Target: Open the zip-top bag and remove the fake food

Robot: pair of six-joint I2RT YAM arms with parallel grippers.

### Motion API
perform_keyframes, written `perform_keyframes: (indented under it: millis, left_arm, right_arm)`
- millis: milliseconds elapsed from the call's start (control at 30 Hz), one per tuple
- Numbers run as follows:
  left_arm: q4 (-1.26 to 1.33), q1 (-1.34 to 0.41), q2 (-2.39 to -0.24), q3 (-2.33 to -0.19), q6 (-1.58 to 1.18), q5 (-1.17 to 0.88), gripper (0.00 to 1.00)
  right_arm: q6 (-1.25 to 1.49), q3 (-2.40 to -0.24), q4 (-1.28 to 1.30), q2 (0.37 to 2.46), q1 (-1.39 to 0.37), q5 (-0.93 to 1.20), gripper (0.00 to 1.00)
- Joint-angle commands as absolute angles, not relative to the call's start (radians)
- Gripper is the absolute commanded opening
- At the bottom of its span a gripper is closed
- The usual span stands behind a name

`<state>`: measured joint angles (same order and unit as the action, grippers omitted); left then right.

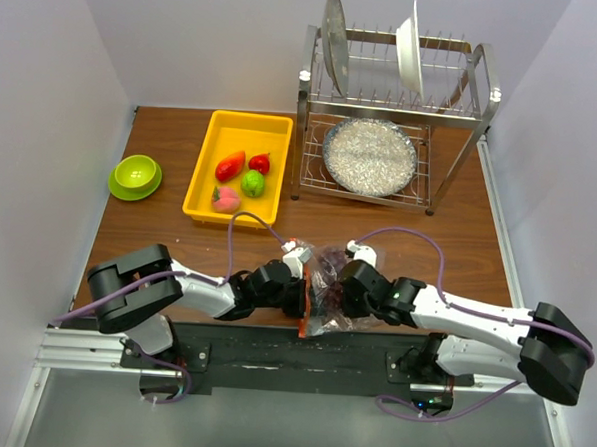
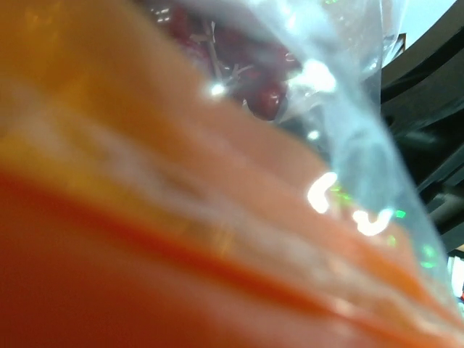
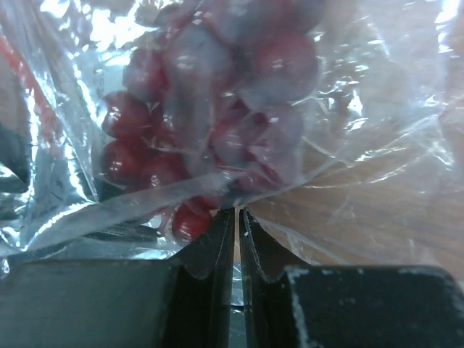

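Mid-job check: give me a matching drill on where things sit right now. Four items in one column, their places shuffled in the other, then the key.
Items
1. grape bunch
2. pink peach
3. lime-green bowl
4. white plate

Places
A. upright in the top tier of the dish rack
B. inside the zip-top bag
C. on the table, left of the yellow tray
D. in the yellow tray

Pairs: 1-B, 2-D, 3-C, 4-A
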<state>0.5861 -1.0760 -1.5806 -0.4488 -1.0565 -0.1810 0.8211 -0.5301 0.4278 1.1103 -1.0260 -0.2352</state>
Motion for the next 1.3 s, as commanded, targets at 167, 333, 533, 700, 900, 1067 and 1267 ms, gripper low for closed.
perform_keyframes:
  millis: [167,333,533,700,900,1067,1267]
  left_arm:
    - [0.617,-1.085,-1.559,-0.462,-1.049,-0.172,0.27]
    - [0.623,-1.086,-1.554,-0.456,-1.063,-0.149,0.28]
    - [0.69,-1.086,-1.575,-0.446,-1.114,-0.115,0.25]
    - [0.692,-1.086,-1.565,-0.433,-1.132,-0.091,0.08]
    - [0.565,-1.086,-1.502,-0.428,-1.108,-0.074,0.0]
    - [0.45,-1.086,-1.425,-0.422,-1.066,-0.049,0.0]
    - [0.285,-1.085,-1.379,-0.462,-0.973,-0.055,0.0]
  right_arm:
    - [0.859,-0.54,0.341,1.154,-1.06,-0.238,0.11]
    - [0.867,-0.532,0.325,1.15,-1.062,-0.23,0.11]
    - [0.871,-0.523,0.31,1.149,-1.062,-0.221,0.1]
    - [0.877,-0.52,0.34,1.115,-1.062,-0.251,0.1]
    - [0.919,-0.494,0.431,0.98,-1.062,-0.359,0.32]
    - [0.939,-0.477,0.506,0.874,-1.058,-0.434,0.45]
    - [0.954,-0.454,0.503,0.876,-1.026,-0.462,0.49]
